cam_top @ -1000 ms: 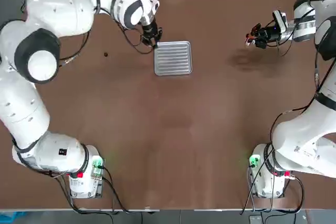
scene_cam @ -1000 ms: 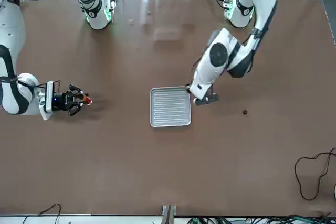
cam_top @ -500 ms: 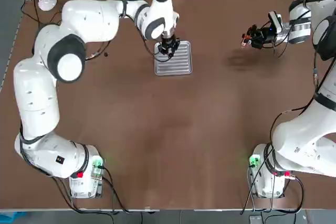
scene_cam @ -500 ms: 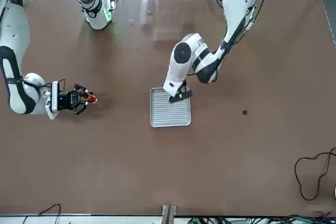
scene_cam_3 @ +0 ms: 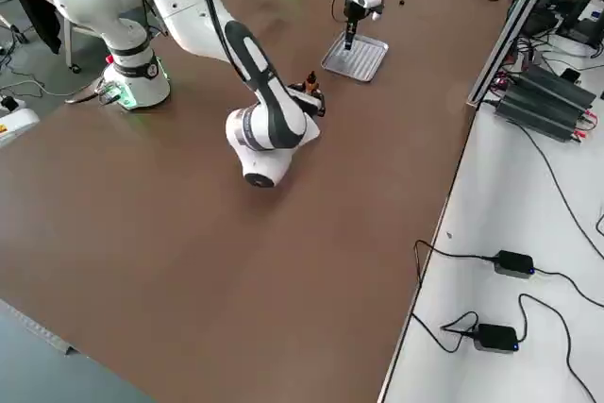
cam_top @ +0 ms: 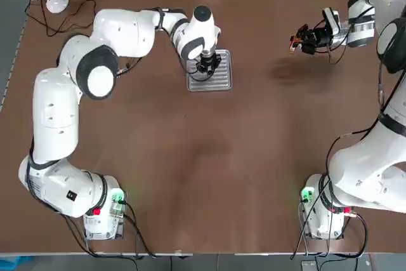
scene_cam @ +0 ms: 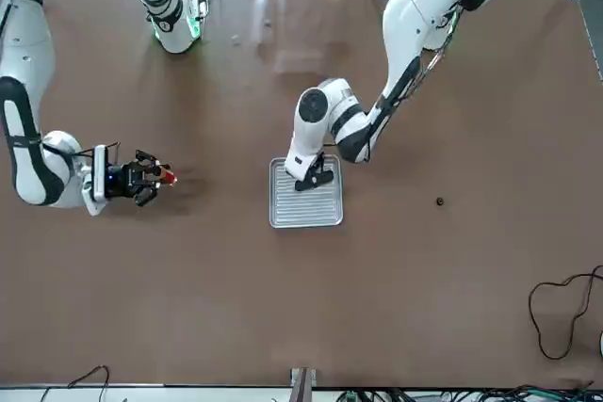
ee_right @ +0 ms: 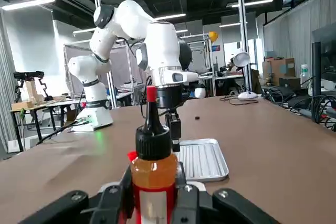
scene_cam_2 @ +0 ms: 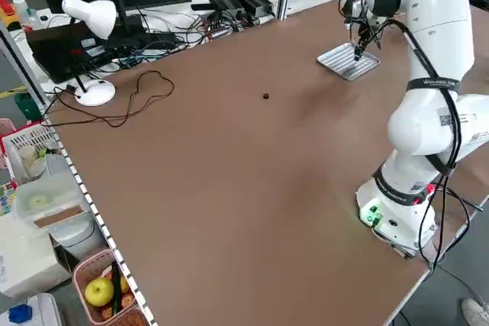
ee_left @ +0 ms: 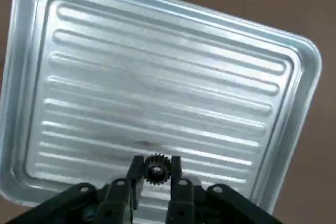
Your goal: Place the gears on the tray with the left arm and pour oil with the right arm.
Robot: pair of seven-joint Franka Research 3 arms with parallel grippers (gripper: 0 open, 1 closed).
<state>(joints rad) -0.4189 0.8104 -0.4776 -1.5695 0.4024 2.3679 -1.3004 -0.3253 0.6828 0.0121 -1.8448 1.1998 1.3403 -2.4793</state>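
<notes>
Two gears could be counted. One gear (ee_left: 155,170), a small dark toothed wheel, was pinched between the fingertips (ee_left: 135,167) of the left gripper (cam_top: 209,65), which was closed narrowly on it and hung just above the tray (cam_top: 221,79). In the left wrist view the gear was over the ribbed floor of the tray, near one of its edges; whether it touched the metal I could not tell. The second gear (scene_cam: 439,201) lay alone on the brown table (cam_top: 209,169), well apart from the tray, on the robot's left side of it. In the left side view the same gear (scene_cam_2: 265,96) was a small dark dot on the bare table surface.

There was one tray, square and silver, with parallel ridges and rounded corners, lying flat in the far middle part of the table. The left arm (cam_top: 120,30) reached over to it from its base at the near left corner.

There was one oil bottle (ee_right: 153,177), with a red body, a pale label and a dark cap with a red tip. The right gripper (scene_cam: 141,179) was closed on it and held it above the table, well to the robot's right of the tray. In the right wrist view the bottle stood upright between the fingers (ee_right: 118,192), with the tray and the left gripper farther behind it.
</notes>
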